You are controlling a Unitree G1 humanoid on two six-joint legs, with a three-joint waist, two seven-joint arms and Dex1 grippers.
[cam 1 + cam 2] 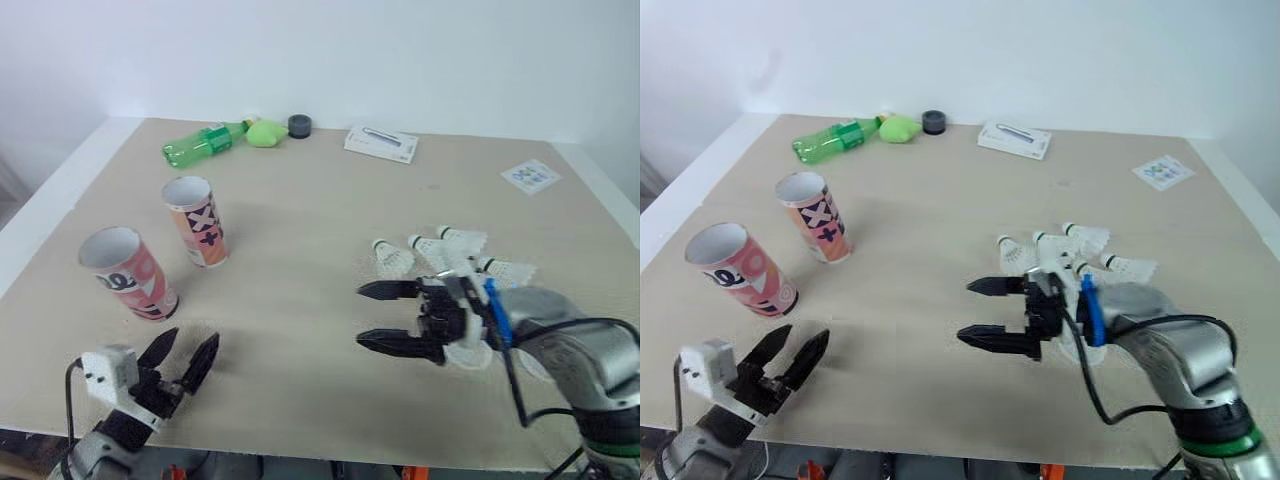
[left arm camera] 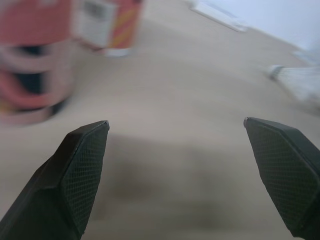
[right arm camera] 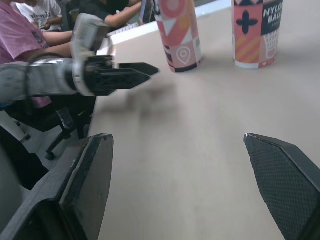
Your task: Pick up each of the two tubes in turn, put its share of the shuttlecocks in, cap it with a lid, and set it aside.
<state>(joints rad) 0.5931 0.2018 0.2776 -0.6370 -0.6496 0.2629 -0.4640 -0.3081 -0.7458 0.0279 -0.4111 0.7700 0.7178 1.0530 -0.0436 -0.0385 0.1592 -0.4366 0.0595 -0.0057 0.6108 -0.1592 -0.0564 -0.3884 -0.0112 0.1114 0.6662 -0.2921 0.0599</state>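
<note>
Since the nearer tube [image 1: 130, 273] and the farther tube [image 1: 198, 222] stand upright and open-mouthed just ahead of the left end effector [image 1: 191, 341], it is spread wide, judged ready for a first pickup. The right end effector [image 1: 362, 315], also wide and empty, hovers with the shuttlecocks [image 1: 442, 252] lying on the bench [image 1: 320, 210] just behind it, handy for loading. The right wrist view adds seated people [image 3: 25, 35] beyond the left end effector.

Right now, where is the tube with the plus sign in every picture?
Left eye view: the plus tube stands upright on the left, just beyond the other tube.
Right eye view: plus tube, same place on the left.
Left wrist view: plus tube, beyond the open left gripper.
Right wrist view: plus tube, beside the other tube.
Shared landmark: the other tube.
</note>
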